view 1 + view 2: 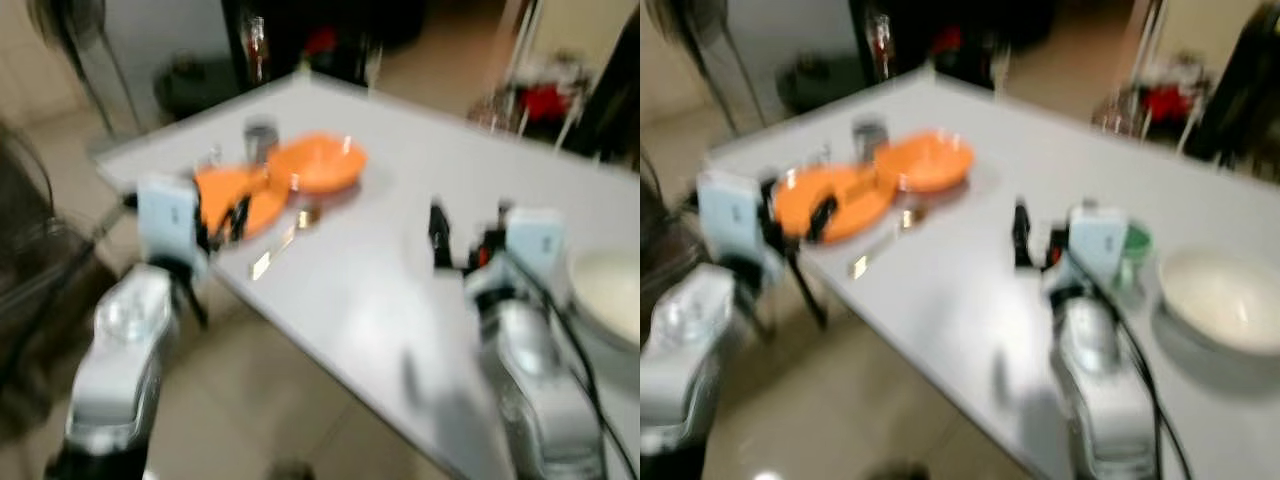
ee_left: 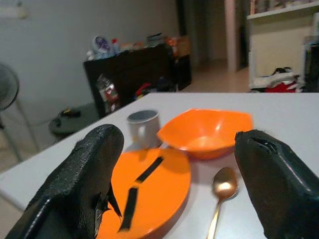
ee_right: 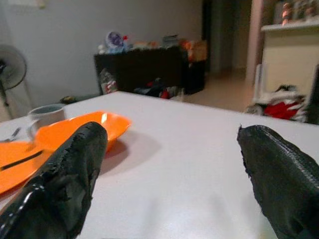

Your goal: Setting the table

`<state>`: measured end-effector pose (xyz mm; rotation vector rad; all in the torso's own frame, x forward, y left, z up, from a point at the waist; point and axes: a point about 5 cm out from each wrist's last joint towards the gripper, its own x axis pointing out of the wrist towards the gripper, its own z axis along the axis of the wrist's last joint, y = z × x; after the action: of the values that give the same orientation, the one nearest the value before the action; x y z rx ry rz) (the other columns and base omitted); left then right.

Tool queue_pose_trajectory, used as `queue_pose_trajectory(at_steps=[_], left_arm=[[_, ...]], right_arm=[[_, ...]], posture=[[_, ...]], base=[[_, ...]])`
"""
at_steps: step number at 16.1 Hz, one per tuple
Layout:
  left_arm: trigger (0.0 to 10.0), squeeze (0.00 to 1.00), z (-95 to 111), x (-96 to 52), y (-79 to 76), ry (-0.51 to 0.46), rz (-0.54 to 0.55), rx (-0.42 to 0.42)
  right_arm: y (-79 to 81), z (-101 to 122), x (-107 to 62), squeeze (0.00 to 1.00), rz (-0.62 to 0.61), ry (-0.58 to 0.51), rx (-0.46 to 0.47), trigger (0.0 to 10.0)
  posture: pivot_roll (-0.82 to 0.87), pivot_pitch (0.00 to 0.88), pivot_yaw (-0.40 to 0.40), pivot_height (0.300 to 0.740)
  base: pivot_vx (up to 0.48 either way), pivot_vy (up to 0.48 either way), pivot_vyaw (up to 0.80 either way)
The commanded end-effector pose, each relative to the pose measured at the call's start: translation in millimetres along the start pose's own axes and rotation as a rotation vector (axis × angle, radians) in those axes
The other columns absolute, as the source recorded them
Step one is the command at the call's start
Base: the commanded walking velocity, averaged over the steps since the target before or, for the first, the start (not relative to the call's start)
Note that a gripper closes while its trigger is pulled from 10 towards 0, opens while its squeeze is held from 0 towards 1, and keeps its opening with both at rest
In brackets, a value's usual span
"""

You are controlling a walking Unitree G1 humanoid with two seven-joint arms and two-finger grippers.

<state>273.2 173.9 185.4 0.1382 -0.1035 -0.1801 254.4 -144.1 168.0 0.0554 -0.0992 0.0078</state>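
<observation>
Big white table [image 1: 400, 260] fills the scene, blurred in both head views, and both arms are up over its near edge. Left gripper [image 2: 174, 189] is spread wide, fingers [image 2: 82, 184] well apart with nothing between them, hanging at the table's near left edge and looking straight onto the orange plate [image 2: 149, 191]. Right gripper [image 3: 174, 184] is just as wide open, fingers [image 3: 62, 184] empty, hovering above bare tabletop further along the near edge toward the right. Now the settings: a white bowl [image 1: 1220, 300] sits near the right end of the table, just beyond the right wrist, and the right eye view catches a green thing [image 1: 1133, 243] beside that wrist, too blurred to name. Toward the far left corner, the orange plate lies by the left edge with the orange bowl [image 2: 207, 132] just beside it, further in. The left wrist view gives the detail the head views smear: two dark strips lying on the plate, a grey mug [image 2: 143, 127] behind the plate and next to the bowl, and a golden spoon [image 2: 222, 191] on the tabletop just beside the plate, bowl end toward the orange bowl. The right wrist view sees the orange bowl side-on.
</observation>
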Motion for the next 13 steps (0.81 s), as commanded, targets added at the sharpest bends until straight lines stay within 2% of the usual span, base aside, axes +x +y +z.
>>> queue_pose_trajectory(at_steps=[1, 3, 6, 10, 11, 12, 13], left_arm=[[10.0, 0.00, -7, -2.6, 1.4, 0.063, -0.004, -0.004], [10.0, 0.00, -10, -4.4, 3.1, 0.064, 0.015, 0.022], [10.0, 0.00, -12, -8.3, 2.6, 0.042, 0.039, 0.041], [10.0, 0.00, -18, -11.5, 3.4, 0.094, 0.006, 0.024], [10.0, 0.00, -19, -11.5, 2.6, 0.092, 0.011, 0.022], [10.0, 0.00, -19, -11.1, 1.0, 0.090, 0.013, 0.018], [10.0, 0.00, -20, -10.6, -0.2, 0.093, 0.012, 0.018]], right_arm=[[-4.0, 3, 1.6, 1.00, -0.034, -0.015, -0.020, 10.0], [-2.6, 2, 2.9, 1.00, -0.019, -0.028, -0.006, 10.0], [-3.2, -2, 5.6, 1.00, -0.037, -0.003, -0.047, 10.0], [-15.0, -12, 5.3, 1.00, -0.093, 0.044, -0.066, 10.0], [-17.4, -14, 6.0, 1.00, -0.108, 0.076, -0.103, 10.0], [-15.7, -17, 7.0, 1.00, -0.080, 0.109, -0.069, 10.0], [-15.5, -15, 6.7, 0.00, -0.086, 0.099, -0.026, 10.0]], posture=[[0.11, 0.000, 0.057, 0.740], [0.12, 0.000, 0.053, 0.740], [0.13, 0.000, 0.049, 0.740], [0.13, 0.000, 0.031, 0.740], [0.13, 0.000, 0.025, 0.740], [0.13, 0.000, 0.022, 0.740], [0.13, 0.000, 0.019, 0.740]], base=[[0.000, 0.000, 0.80], [0.000, 0.000, 0.80], [0.000, 0.000, 0.80], [0.000, 0.000, 0.80], [0.000, 0.000, 0.00], [0.000, 0.244, 0.00], [0.000, 0.281, 0.00]])
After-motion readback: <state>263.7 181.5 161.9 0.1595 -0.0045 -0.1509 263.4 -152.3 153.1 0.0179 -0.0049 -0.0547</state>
